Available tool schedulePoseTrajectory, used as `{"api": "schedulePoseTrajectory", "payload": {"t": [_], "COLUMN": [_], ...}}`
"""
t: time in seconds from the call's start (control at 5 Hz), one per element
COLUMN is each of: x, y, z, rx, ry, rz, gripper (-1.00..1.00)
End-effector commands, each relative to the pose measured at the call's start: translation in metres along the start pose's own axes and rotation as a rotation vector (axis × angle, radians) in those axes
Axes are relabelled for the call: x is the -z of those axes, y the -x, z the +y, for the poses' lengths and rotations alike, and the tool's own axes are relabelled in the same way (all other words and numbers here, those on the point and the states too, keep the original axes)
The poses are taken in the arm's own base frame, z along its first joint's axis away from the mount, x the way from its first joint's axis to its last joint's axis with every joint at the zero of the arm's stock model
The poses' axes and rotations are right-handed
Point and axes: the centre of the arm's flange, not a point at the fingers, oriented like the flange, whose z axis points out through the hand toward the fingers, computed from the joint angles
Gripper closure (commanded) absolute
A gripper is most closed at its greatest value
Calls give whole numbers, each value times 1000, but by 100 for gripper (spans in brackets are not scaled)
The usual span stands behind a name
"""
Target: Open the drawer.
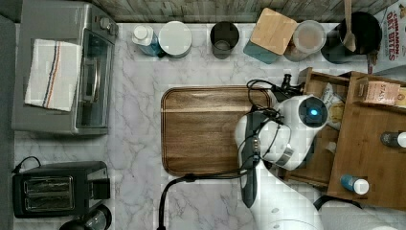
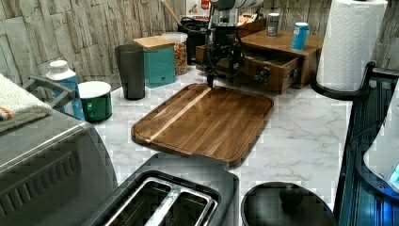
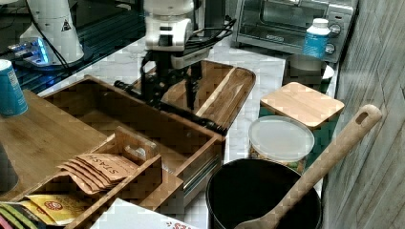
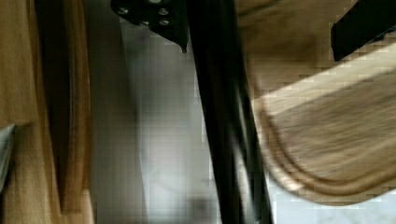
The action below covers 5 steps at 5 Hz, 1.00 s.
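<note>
Close under my wrist runs the black handle (image 4: pixel 224 116) of the drawer (image 3: pixel 143 119); my fingers (image 4: pixel 173 23) stand wide either side of it, to pull from the cabinet (image 2: pixel 282 52).

Cutting board (image 1: pixel 206 132): flat on the marble surface (image 1: pixel 136 143), middle of the top view.
Toaster oven (image 1: pixel 72 72): the top view's left, a striped towel (image 1: pixel 50 74) folded on top.
Toaster (image 1: pixel 57 187): black, just below the oven in the top view.
Back row: blue bottle (image 1: pixel 143 38), white-lidded green mug (image 1: pixel 174 38), dark cup (image 1: pixel 224 38), teal canister with wooden lid (image 1: pixel 273 31), clear jar (image 1: pixel 309 36).
Black pot (image 3: pixel 262 195): holds a wooden spoon (image 3: pixel 325 162) (leaning on the rim).
Paper towel roll (image 2: pixel 350 44): upright, the left view's right.
</note>
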Motion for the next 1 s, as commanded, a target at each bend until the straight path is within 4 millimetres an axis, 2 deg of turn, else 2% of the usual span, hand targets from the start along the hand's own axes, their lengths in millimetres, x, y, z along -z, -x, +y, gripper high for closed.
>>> {"api": "schedulePoseTrajectory", "payload": {"t": [0.2, 0.4, 1.0], "x": [40, 43, 48], "y": [37, 39, 43], "z": [-234, -241, -241], "rx": [237, 234, 204], "ry": [-78, -57, -86], "rz": [61, 58, 54], "gripper": [-100, -100, -100]}}
